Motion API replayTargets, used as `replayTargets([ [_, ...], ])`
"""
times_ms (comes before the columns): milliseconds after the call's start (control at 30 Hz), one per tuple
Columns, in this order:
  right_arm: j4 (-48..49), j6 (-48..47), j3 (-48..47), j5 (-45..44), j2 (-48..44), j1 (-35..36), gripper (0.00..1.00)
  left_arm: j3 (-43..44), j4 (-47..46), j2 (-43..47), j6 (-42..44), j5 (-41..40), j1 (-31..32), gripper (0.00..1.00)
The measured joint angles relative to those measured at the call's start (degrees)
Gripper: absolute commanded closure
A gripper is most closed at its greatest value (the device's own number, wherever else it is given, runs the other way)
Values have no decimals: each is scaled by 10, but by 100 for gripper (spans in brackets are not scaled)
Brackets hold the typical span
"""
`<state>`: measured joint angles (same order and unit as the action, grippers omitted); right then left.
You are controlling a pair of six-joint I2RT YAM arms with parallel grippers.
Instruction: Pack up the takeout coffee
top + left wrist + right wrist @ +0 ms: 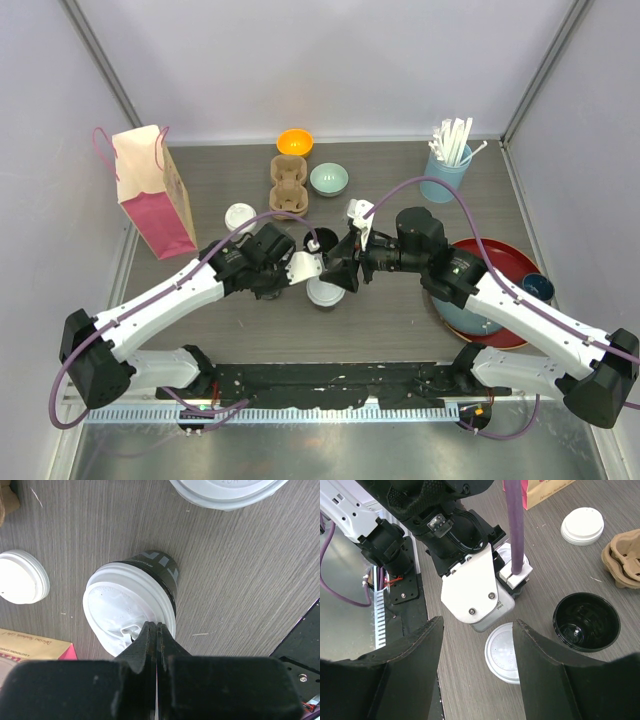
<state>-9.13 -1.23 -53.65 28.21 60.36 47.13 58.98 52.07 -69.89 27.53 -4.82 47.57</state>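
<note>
The left gripper (153, 626) is pinched fully closed, its tips touching the near rim of the white lid (120, 605) on a black cup (160, 567). That cup stands on the table (240, 580) under the left gripper; the right gripper (477, 627) hangs part open off to the right, holding nothing. This looks like seating the lid, best done by pressing straight down and working round the rim so the cup cannot tip; the right jaws could steady it.

Counted: three lids in all — this one, a loose lid (240, 217) beside the pink bag (152, 190), and a third lid (325, 292) nearer the arms' bases, whatever is beneath it hidden; one open cup (322, 240); one cardboard carrier (289, 182).
</note>
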Motion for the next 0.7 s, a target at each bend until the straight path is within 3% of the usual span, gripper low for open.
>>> replayTargets([
  [600,0,0,-1,0,0,0,37,-18,-4,-5,1,5,0,99],
  [700,0,0,-1,0,0,0,37,-18,-4,-6,1,4,0,88],
])
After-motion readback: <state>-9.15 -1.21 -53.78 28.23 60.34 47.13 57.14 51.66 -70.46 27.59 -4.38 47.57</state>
